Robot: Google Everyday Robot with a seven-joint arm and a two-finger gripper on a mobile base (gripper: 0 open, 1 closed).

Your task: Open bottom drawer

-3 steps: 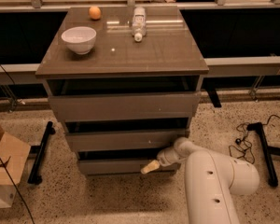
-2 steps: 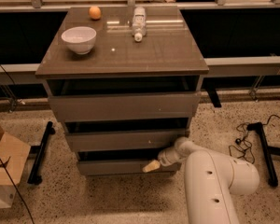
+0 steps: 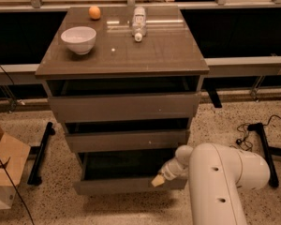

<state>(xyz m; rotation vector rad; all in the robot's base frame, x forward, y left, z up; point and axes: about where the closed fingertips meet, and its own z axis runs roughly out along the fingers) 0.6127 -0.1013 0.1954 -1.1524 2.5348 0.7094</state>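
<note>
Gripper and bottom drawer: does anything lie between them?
Nothing. In the camera view the gripper is right against the upper edge of the bottom drawer front, near its right end, and no gap or object shows between them.

The grey-brown cabinet top (image 3: 154,55) carried three things. A white bowl (image 3: 78,39) stood near its front left corner. An orange (image 3: 94,12) sat behind the bowl, slightly to its right. A clear bottle (image 3: 139,21) lay on its side, well right of the bowl. The gripper (image 3: 158,180) was far below the bowl, at the bottom drawer (image 3: 122,185).
</note>
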